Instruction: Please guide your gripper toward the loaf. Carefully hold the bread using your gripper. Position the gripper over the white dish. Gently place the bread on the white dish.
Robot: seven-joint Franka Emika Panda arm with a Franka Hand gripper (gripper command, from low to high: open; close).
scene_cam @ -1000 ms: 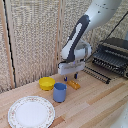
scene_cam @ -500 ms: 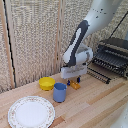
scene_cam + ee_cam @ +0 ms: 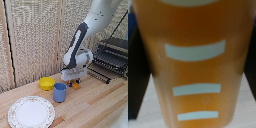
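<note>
The loaf (image 3: 76, 85) is a small orange-brown piece lying on the wooden table under my gripper (image 3: 75, 81). In the wrist view the loaf (image 3: 195, 65) fills the frame, orange with pale stripes, and a dark finger (image 3: 133, 75) shows along each side edge. The jaws stand open around the loaf, one finger on either side, close to it. The white dish (image 3: 31, 111) with a patterned rim lies at the front of the exterior view's left, well apart from my gripper.
A blue cup (image 3: 60, 92) stands between my gripper and the dish. A yellow bowl (image 3: 47, 83) sits behind the cup. A black wire rack (image 3: 112, 57) stands on the exterior view's right. A woven screen backs the table.
My gripper has come down and slightly toward the exterior view's right, ending low over the loaf.
</note>
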